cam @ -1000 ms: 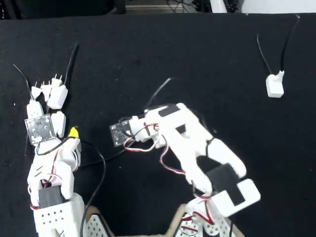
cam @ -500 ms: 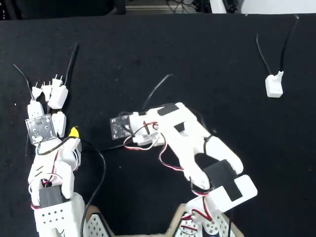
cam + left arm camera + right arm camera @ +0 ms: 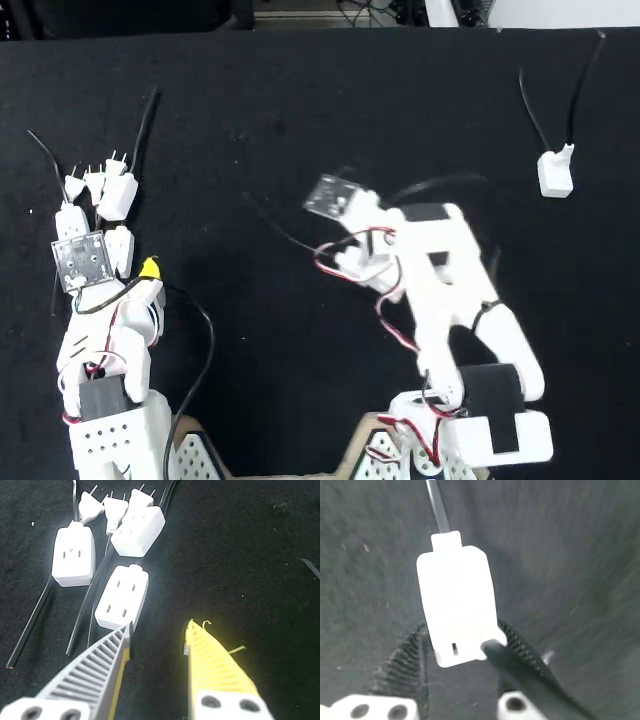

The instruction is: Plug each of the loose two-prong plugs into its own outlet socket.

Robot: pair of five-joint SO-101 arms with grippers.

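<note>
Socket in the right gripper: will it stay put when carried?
Probably rigid and light: the socket looks like a plastic block. Its smooth faces may slip in the right gripper. The trailing cord may tug and twist it.

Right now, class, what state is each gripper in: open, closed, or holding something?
Left gripper: open, holding nothing.
Right gripper: closed on a white outlet socket.

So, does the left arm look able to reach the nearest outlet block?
Probably yes: the left hand is open right beside the outlet block, with nothing between them.
</note>
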